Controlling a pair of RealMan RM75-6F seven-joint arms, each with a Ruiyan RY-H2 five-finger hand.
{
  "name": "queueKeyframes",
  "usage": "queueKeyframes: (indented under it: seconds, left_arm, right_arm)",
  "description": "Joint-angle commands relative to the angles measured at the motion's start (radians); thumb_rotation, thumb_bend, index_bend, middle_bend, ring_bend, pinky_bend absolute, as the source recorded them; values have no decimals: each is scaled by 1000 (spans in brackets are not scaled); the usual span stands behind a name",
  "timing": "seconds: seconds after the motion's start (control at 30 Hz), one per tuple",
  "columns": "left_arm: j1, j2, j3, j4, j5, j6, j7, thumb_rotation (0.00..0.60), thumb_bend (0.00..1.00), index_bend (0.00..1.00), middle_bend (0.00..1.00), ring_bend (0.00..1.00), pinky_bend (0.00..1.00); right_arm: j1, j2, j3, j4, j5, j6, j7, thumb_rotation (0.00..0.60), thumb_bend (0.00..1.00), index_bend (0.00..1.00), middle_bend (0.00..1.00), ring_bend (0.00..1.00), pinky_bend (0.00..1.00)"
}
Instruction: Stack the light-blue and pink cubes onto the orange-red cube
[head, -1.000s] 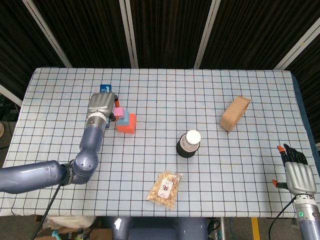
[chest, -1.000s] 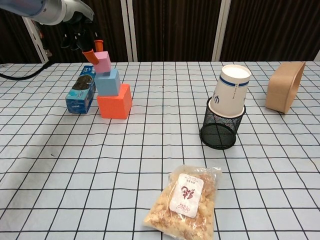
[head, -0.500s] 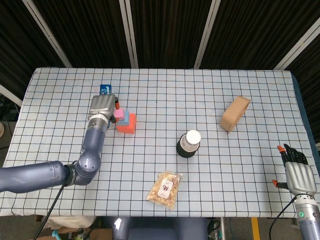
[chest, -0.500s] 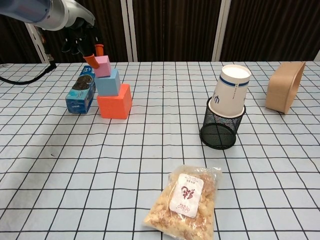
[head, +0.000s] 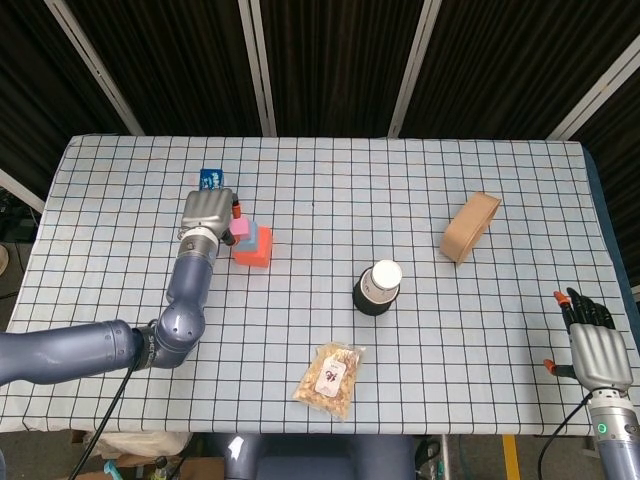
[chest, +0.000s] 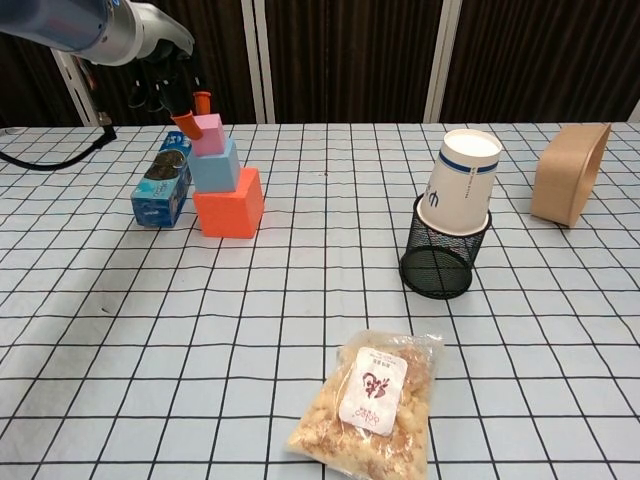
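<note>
Stack: the pink cube (chest: 208, 133) sits on the light-blue cube (chest: 215, 166), which sits on the orange-red cube (chest: 230, 203); all 3 stand near the far left of the surface (chest: 320, 290).
Left hand: the left hand (head: 207, 214) is at the top of the stack, its orange fingertips (chest: 186, 121) just at the pink cube's upper left edge; whether they pinch it or only touch it, I cannot tell.
Change: across the last second the pink cube has come down from a slight tilt to lie flatter on the light-blue cube, and the left hand has drifted a little toward the stack.
Meaning: the stacking looks done in all but the release; the pink cube sits off-centre toward the left, so a clean, straight withdrawal of the fingers matters.
Right hand: the right hand (head: 595, 345) rests at the near right corner, fingers apart, holding nothing.
Nearby: a blue packet (chest: 161, 184) lies just beside the stack.
</note>
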Motion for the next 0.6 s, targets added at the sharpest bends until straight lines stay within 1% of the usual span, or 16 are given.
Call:
queueKeyframes:
  seconds: [0.03,0.6]
  left_arm:
    - [0,0,1,2,-1,-2,-3,600,343,508,854,711,724]
    - [-1,23,3,-21,-3,9,-19,600,344,507,854,711,724]
  right_arm:
    - [0,0,0,1,1,-1,0,600,104,71,33,55,104]
    - [1,-1,-1,-2,1,1,-4,600,104,71,33,55,105]
